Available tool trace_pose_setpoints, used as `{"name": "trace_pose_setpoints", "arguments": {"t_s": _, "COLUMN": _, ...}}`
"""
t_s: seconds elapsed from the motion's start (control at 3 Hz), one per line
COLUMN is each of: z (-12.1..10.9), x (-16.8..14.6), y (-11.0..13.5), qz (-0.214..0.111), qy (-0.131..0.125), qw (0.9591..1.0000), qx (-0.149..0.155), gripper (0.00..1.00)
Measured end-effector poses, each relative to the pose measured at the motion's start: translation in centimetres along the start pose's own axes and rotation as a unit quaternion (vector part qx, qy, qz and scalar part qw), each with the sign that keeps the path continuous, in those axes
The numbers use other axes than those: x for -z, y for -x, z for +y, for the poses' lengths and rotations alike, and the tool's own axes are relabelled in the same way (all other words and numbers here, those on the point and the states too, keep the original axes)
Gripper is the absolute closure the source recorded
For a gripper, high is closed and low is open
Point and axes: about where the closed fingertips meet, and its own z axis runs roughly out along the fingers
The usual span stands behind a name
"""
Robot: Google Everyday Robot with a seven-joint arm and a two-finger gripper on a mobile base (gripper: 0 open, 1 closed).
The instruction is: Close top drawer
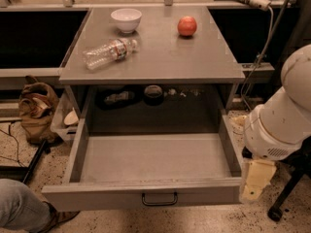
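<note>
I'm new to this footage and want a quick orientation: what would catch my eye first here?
The top drawer, pulled far out toward the camera and holding a few small items at the back, fills the middle. The robot's cream pincer hangs beside the drawer's front right corner, under the big white arm. On the cabinet top above are a plastic bottle on its side, a white bowl and a red fruit.

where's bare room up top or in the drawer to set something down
The tabletop is bare in front of the red fruit, right of the bottle. The top drawer floor looks bare toward the front. Crowded: back edge with the bowl; the tool hangs by the drawer's right front corner.
</note>
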Motion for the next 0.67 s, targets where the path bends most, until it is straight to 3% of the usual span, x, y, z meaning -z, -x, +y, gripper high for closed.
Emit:
{"name": "trace_pose_setpoints", "arguments": {"t_s": 0.33, "z": 3.1, "x": -1.2, "y": -2.2, "qz": 0.016, "qy": 0.028, "qw": 0.9994, "qx": -0.011, "gripper": 0.00}}
{"name": "trace_pose_setpoints", "arguments": {"t_s": 0.67, "z": 6.0, "x": -3.7, "y": -3.5, "qz": 0.008, "qy": 0.056, "qw": 0.9983, "qx": -0.010, "gripper": 0.00}}
